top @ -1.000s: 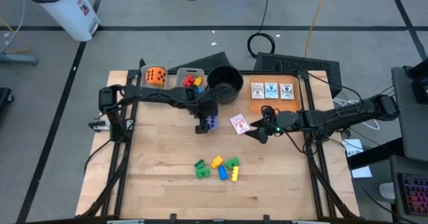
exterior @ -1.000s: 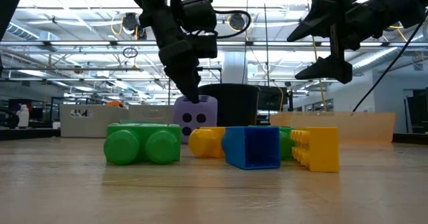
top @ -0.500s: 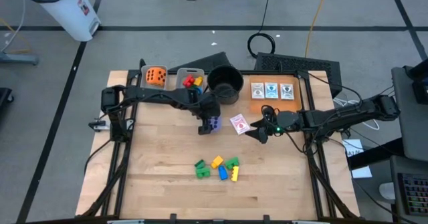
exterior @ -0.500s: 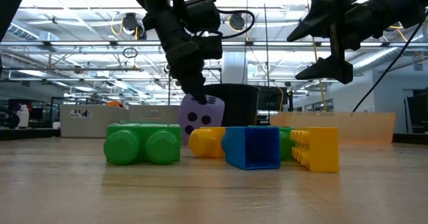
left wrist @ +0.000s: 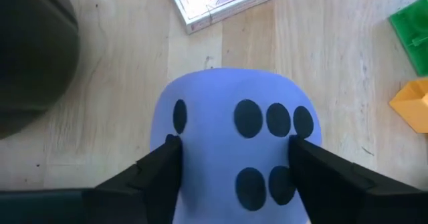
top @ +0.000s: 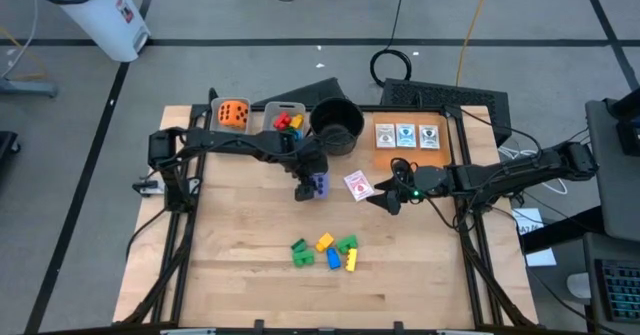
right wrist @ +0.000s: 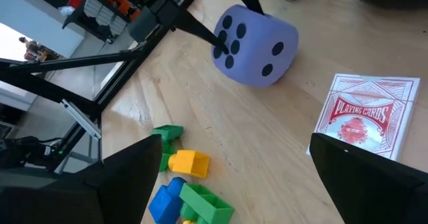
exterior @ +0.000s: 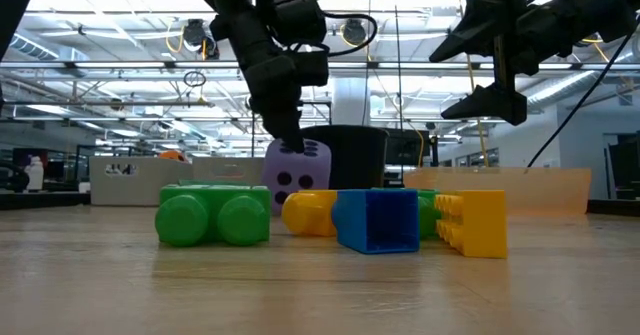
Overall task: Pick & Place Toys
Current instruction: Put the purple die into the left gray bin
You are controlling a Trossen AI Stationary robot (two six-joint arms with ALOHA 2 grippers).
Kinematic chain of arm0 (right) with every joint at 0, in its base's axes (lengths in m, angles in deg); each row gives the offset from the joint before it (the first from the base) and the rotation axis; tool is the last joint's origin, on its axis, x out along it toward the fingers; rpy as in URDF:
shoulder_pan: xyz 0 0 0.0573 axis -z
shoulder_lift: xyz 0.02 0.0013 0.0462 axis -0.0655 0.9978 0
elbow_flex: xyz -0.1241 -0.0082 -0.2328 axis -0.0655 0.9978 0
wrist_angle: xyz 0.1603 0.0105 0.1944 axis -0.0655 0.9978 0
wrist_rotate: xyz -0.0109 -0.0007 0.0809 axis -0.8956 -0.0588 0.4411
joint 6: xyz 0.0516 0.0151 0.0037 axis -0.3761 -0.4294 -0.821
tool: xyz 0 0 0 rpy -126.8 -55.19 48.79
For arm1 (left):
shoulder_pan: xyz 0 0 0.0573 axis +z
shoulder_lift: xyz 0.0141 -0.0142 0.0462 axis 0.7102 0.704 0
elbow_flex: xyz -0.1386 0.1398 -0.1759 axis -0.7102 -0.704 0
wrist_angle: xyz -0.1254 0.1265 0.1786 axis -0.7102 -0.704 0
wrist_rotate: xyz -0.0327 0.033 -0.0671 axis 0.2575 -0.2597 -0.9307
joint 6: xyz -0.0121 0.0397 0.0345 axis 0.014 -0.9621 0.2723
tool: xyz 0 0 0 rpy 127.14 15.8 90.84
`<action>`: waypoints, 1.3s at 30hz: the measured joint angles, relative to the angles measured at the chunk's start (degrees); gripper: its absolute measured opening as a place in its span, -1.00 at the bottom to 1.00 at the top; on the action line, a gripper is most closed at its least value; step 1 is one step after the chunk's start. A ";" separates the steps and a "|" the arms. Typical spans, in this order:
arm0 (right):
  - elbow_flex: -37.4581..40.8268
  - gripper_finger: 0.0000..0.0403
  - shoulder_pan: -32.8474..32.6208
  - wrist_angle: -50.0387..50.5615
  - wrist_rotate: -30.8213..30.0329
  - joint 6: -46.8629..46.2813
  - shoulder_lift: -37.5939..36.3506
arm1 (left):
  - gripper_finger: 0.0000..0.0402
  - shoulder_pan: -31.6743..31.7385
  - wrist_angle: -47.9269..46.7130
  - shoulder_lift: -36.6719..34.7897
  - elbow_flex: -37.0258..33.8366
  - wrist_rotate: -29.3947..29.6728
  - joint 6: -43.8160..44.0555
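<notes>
The left tool (top: pixel 311 180) is clamped on the purple die (top: pixel 317 183), one finger on each side face, as the left wrist view shows with the die (left wrist: pixel 234 157) filling the gap between the dark fingers (left wrist: pixel 150 177). In the low view the die (exterior: pixel 296 171) hangs tilted, with its low edge at or just off the desk (top: pixel 250 235); which of the two cannot be told. That side pinch suits a soft, rounded cube: the flat faces give the fingers purchase, and the grip leaves the underside free for setting down. The likely aim is the grey bin (top: pixel 272 110) where the orange die (top: pixel 233 113) already sits, at the far edge of the desk.

The die is pale violet with black pips, its corners well rounded; the right wrist view shows it (right wrist: pixel 257 45) near a red card pack (right wrist: pixel 364 114).

The right tool (top: pixel 385 199) hangs above the desk just beside that pack, its fingers spread wide, seemingly waiting. A heap of blocks (top: pixel 325 252), green, yellow and blue, lies nearer the front edge, well apart from both tools.
</notes>
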 joint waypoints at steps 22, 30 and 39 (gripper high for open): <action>0.00 0.86 0.00 0.00 -0.15 0.26 0.00 | -0.36 0.39 -4.53 0.11 3.00 -2.13 -1.04; 0.00 0.86 0.00 0.00 -0.17 0.20 0.00 | -0.50 0.83 -10.30 0.66 9.85 0.21 -5.27; 0.00 0.86 0.00 -0.01 -0.17 0.09 0.00 | -0.73 1.38 -15.38 0.30 10.29 0.00 -5.74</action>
